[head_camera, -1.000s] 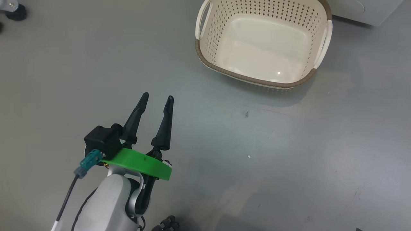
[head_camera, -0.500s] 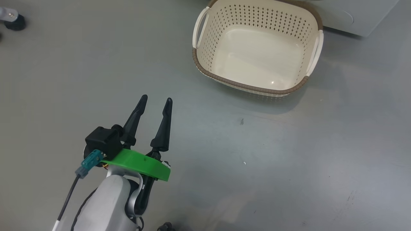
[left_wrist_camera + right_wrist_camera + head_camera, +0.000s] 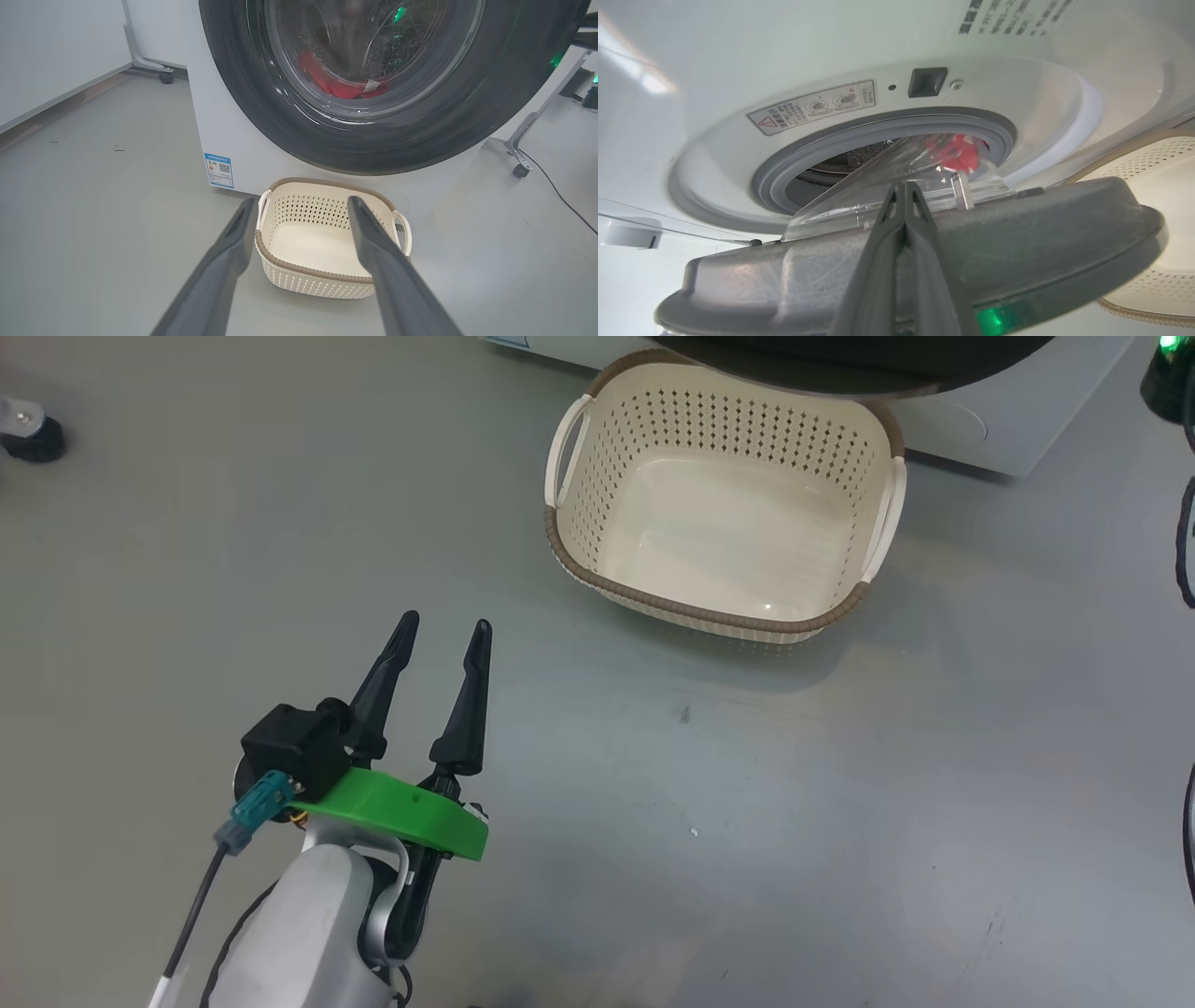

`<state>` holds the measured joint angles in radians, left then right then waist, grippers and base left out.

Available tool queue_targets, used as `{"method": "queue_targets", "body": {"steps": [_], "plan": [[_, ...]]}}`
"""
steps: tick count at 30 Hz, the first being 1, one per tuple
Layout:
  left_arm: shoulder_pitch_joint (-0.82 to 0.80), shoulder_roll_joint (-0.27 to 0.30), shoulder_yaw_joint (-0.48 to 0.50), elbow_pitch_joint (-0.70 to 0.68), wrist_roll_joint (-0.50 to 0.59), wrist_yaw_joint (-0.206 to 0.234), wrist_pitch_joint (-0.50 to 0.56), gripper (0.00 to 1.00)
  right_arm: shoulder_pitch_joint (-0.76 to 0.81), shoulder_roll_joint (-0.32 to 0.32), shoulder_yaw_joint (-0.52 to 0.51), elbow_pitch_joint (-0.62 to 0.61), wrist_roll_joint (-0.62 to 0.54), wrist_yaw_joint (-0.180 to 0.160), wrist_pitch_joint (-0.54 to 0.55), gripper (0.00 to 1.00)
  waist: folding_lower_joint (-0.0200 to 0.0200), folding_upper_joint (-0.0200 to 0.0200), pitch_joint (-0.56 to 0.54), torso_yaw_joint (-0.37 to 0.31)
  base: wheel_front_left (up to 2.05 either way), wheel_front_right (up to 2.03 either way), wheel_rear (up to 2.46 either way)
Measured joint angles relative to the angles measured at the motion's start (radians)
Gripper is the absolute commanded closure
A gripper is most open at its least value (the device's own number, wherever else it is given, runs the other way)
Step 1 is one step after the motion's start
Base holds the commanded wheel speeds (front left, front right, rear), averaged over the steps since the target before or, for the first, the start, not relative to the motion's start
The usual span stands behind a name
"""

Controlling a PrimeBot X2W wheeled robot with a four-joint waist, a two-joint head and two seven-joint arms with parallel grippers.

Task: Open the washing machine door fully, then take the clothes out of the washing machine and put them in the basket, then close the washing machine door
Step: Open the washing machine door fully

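My right hand point(image 3: 903, 188), fingers together, is right at the big round black-rimmed glass door point(image 3: 252, 93), only partly open. My left hand point(image 3: 445, 623), fingers apart, is far off.

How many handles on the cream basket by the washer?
2. One cream loop handle on the left end of the cream perforated plastic basket in the head view, the other on its right end. None hidden.

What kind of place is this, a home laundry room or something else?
Probably a lab or test space, not a home: a white washing machine stands on bare grey floor, with caster-wheeled metal frame legs beside it.
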<state>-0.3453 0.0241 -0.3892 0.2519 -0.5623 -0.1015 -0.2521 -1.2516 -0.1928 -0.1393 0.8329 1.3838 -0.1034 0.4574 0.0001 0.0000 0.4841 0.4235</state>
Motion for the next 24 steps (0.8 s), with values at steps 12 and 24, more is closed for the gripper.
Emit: {"method": "queue_targets", "body": {"steps": [12, 24], "plan": [[0.004, 0.0, 0.016, 0.008, 0.018, 0.0, 0.0, 0.0, 0.071, 0.028, 0.003, 0.029, 0.008, 0.014, 0.026, 1.0, 0.0, 0.0, -0.056, -0.019, 0.0, 0.0, 0.0], [0.011, 0.0, 0.025, 0.006, 0.029, 0.001, 0.0, 0.0, 0.073, 0.033, 0.022, 0.023, 0.002, 0.025, 0.028, 1.0, 0.0, 0.0, -0.069, -0.035, 0.0, 0.0, 0.0]]}}
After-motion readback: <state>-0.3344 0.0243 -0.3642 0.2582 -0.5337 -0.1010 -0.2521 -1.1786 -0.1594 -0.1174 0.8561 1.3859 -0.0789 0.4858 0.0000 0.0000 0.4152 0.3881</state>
